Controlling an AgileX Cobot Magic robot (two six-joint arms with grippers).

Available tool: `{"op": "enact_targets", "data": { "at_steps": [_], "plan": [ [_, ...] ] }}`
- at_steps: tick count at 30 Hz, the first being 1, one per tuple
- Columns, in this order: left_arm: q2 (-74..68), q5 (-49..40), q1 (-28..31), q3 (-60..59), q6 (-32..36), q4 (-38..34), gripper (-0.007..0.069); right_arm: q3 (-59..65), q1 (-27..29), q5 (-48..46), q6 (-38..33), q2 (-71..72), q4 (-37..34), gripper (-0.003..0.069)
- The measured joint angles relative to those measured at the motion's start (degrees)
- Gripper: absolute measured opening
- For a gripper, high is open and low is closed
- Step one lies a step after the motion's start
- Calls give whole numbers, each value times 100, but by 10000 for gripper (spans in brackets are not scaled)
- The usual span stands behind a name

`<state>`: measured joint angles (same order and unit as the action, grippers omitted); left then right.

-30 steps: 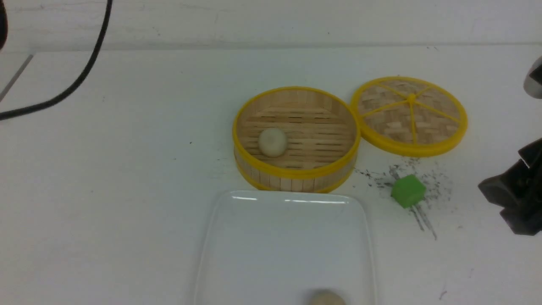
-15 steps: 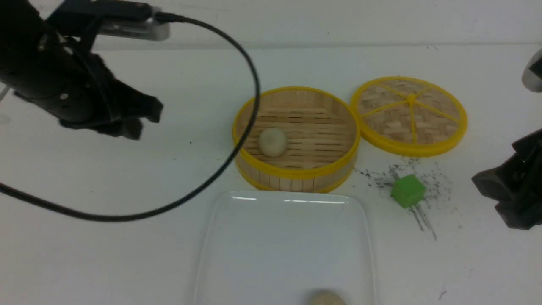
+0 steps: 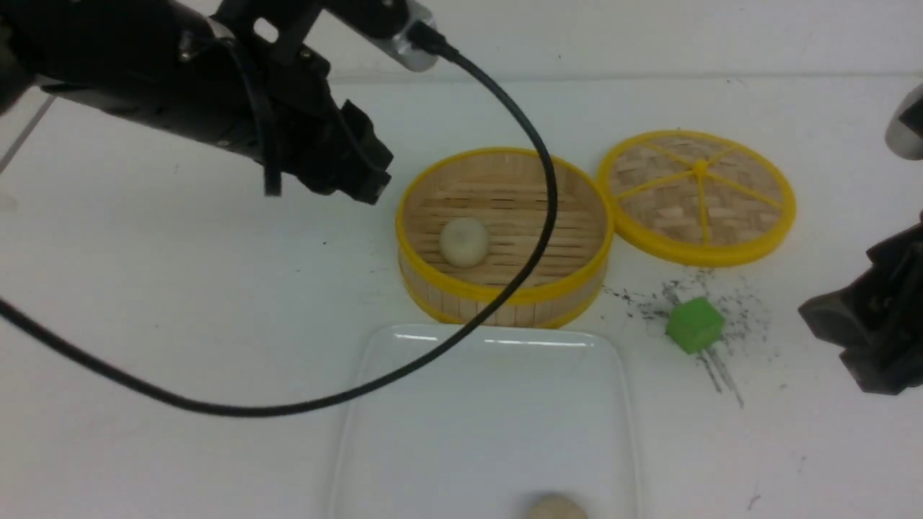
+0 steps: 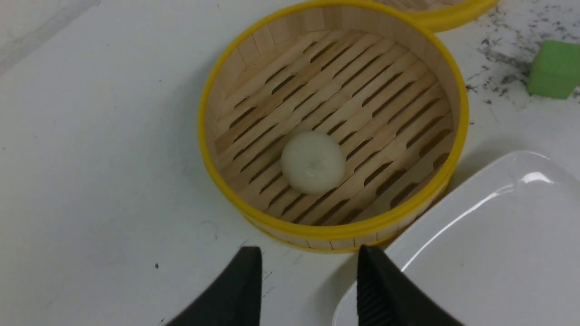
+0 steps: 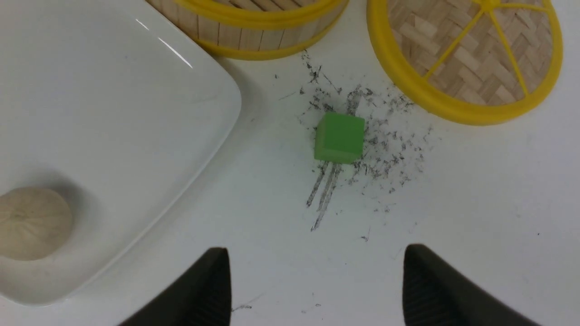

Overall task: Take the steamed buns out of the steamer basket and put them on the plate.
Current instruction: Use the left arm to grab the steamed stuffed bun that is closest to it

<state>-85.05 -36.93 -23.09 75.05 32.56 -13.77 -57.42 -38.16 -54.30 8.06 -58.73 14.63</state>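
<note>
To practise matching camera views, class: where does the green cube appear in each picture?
Front view: green cube right of the steamer basket, nearer than the lid.
Left wrist view: green cube at the frame edge, past the steamer basket.
Right wrist view: green cube mid-frame, between plate and lid.
Shared landmark: dark scuff marks around it.

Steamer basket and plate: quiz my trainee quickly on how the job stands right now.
1. How many steamed buns lie in the steamer basket?
2. True or false: one bun lies on the plate.
3. The green cube sits: A in the basket; B on the plate; C on the table.
Key: 1 one; 2 true; 3 C.
</note>
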Motion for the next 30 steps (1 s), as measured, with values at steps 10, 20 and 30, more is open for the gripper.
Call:
{"op": "enact_targets", "data": {
  "at_steps": [10, 20, 30],
  "plan": [
    [-1289, 739, 0, 329, -229, -141, 455, 0, 0, 0, 0, 0, -83, 500],
    [-2421, 752, 0, 1173, -368, -631, 460, 0, 0, 0, 0, 0, -153, 500],
    [-3046, 763, 0, 1373, -373, -684, 460, 0, 0, -5, 0, 0, -171, 500]
  ]
}}
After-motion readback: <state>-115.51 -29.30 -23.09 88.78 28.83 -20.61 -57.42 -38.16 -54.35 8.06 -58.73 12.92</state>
